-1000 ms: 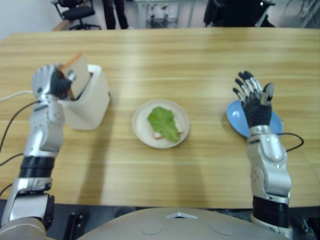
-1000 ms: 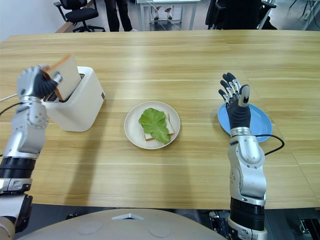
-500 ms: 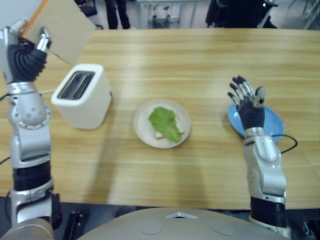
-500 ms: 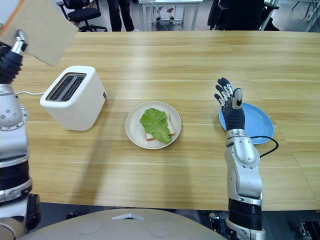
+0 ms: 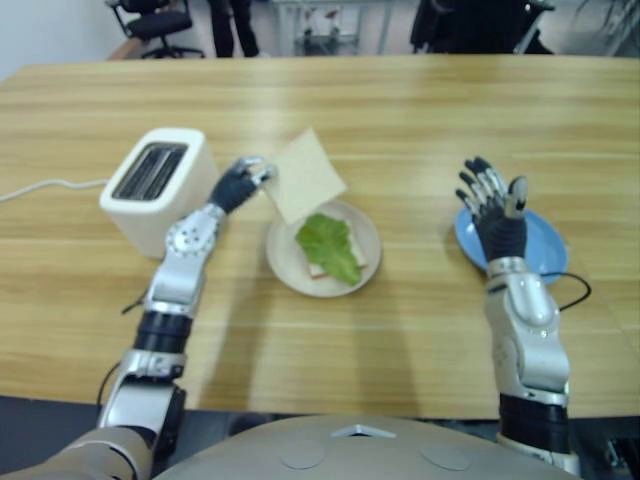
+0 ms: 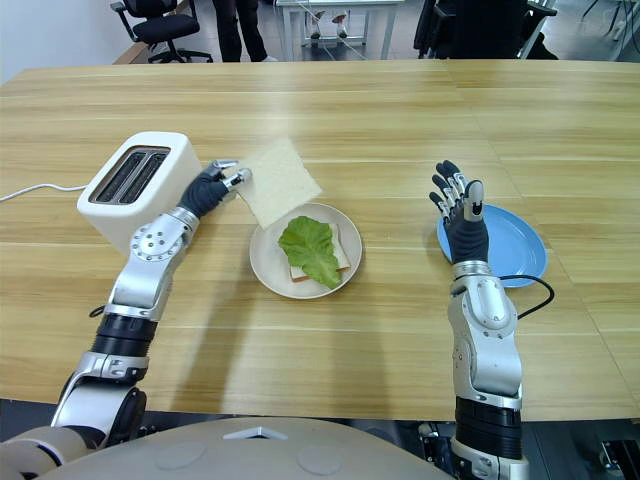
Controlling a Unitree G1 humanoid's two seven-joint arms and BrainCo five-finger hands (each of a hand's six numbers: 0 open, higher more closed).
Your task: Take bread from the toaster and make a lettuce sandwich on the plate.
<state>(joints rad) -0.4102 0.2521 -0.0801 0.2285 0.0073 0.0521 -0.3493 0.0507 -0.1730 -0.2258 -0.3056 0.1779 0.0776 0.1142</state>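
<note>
Right eye view: left hand [image 6: 212,187] pinches bread [image 6: 280,182] over wooden table [image 6: 380,110]; right hand [image 6: 462,215] spread; office chair [image 6: 160,25] behind.

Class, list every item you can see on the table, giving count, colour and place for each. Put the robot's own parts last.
table: one, light wood, under everything
toaster: one, white, left side of the table, slots empty
white cord: one, runs from the toaster to the left edge
cream plate: one, middle of the table
bottom bread slice: one, pale, on the cream plate
lettuce leaf: one, green, on top of that slice
held bread slice: one, pale, above the cream plate's far left rim
blue plate: one, right side
black cable: one, beside the blue plate
left hand: fingers pinching the held bread slice
right hand: fingers spread, in front of the blue plate
</note>
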